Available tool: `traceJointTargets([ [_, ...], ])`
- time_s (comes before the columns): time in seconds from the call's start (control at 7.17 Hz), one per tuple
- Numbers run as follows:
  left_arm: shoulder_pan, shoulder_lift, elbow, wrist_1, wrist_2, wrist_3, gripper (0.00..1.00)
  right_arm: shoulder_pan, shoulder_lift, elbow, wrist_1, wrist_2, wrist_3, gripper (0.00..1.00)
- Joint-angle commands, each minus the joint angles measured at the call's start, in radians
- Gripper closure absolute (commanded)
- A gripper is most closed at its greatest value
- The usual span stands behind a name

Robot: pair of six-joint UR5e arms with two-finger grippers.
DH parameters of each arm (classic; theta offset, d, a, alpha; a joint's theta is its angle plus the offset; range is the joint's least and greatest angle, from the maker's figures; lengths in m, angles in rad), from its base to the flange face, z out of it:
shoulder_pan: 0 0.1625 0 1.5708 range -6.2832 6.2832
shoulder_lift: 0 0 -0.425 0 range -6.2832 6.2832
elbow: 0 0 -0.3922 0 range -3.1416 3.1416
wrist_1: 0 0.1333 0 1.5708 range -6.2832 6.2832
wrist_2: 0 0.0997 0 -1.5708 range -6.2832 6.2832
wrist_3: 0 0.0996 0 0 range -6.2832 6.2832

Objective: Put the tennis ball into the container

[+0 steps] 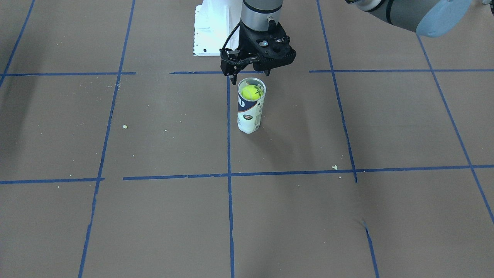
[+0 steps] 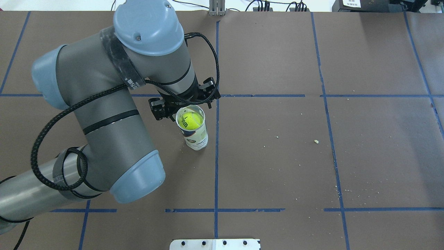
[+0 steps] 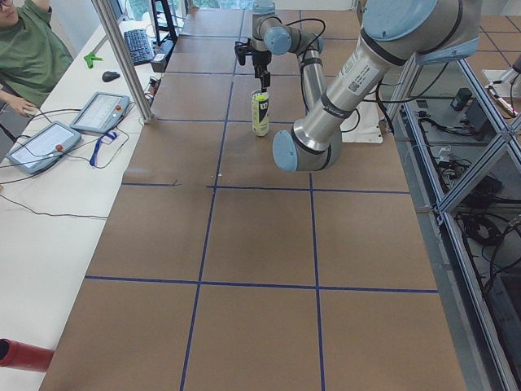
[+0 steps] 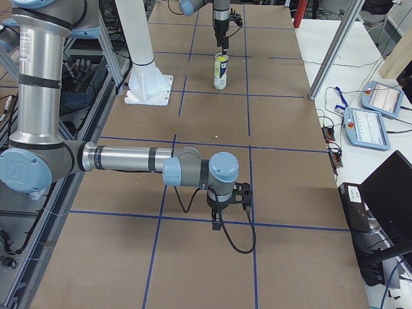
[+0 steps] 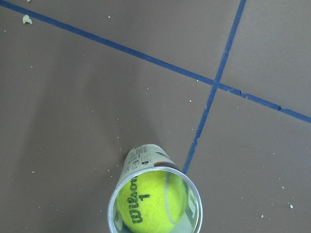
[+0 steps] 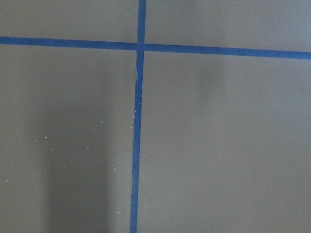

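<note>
We see the tennis ball (image 5: 150, 204) inside the upright tube (image 1: 250, 116), just under its rim; only the left wrist view makes the "Wilson 1" print readable. The left gripper (image 1: 250, 76) hangs right over the tube mouth, fingers apart and empty in the front view, partly hidden by the arm in the top view. The right gripper (image 4: 219, 219) shows only in the right side view, well above the table (image 1: 154, 135), its fingers apart and empty.
</note>
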Motion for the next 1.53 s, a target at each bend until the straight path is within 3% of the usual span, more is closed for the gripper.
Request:
traceJointTargets([
  [0.0, -0.034, 0.093, -0.12, 0.002, -0.004, 0.119, 0.0, 0.0, 0.001, 0.0, 0.0, 0.0, 0.0, 0.0],
  [0.28, -0.18, 0.196, -0.147, -0.005, -0.013, 0.437, 0.0, 0.0, -0.001, 0.0, 0.0, 0.0, 0.0, 0.0],
  [0.42, -0.286, 0.295, -0.133, -0.062, -0.057, 0.643, 0.0, 0.0, -0.001, 0.0, 0.0, 0.0, 0.0, 0.0],
  [0.7, -0.507, 0.483, -0.052, -0.191, -0.198, 1.005, 0.0, 0.0, 0.001, 0.0, 0.0, 0.0, 0.0, 0.0],
  [1.12, -0.736, 0.612, 0.098, -0.193, -0.258, 1.439, 0.0, 0.0, -0.001, 0.0, 0.0, 0.0, 0.0, 0.0],
  [1.4, -0.863, 0.661, 0.204, -0.193, -0.261, 1.467, 0.0, 0.0, -0.001, 0.0, 0.0, 0.0, 0.0, 0.0],
])
